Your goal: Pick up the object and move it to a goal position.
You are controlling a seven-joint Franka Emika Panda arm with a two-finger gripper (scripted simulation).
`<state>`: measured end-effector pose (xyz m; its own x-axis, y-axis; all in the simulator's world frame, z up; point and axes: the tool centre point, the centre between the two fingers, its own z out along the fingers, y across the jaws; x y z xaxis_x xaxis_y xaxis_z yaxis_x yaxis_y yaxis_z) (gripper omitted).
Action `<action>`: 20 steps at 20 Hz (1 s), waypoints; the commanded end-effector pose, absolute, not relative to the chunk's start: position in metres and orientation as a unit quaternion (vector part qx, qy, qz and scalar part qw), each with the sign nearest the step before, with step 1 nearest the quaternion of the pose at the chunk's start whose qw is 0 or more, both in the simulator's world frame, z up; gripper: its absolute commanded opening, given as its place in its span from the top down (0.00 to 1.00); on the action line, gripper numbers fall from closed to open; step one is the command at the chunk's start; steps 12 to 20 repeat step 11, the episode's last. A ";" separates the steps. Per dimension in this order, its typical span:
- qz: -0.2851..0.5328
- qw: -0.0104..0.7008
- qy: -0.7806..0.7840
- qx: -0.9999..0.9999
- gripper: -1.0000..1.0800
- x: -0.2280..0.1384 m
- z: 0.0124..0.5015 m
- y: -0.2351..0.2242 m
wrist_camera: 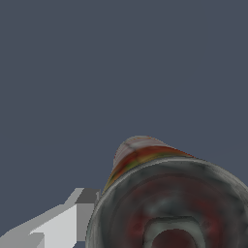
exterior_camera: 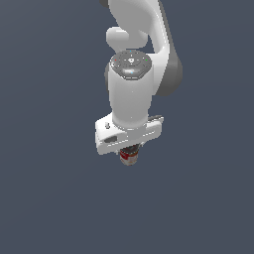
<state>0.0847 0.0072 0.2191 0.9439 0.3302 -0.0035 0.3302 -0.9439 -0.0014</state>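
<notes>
The object [exterior_camera: 129, 158], a tiny stubby can with a red band and pale grey patches, hangs just under the white hand of my gripper [exterior_camera: 129, 153], near the middle of the exterior view. It is far narrower than the hand, which hides the fingers there. In the wrist view the object [wrist_camera: 169, 203] fills the near corner, tilted, with its dark round end toward the camera. One grey-white finger [wrist_camera: 68, 220] presses against its side; the other finger is hidden behind the can. The gripper is shut on the object.
A flat, uniform dark blue-grey background surrounds the arm in both views. The white arm [exterior_camera: 131, 89] rises from the hand toward the top of the exterior view. No other objects, containers or edges show.
</notes>
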 end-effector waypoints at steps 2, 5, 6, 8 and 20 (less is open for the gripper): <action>0.000 0.000 -0.167 -0.986 1.00 0.094 0.229 0.010; 0.000 0.000 -0.167 -0.986 1.00 0.098 0.233 0.011; 0.000 0.000 -0.167 -0.986 1.00 0.099 0.234 0.012; 0.000 0.000 -0.167 -0.986 1.00 0.101 0.235 0.012; 0.000 0.000 -0.167 -0.986 1.00 0.102 0.236 0.012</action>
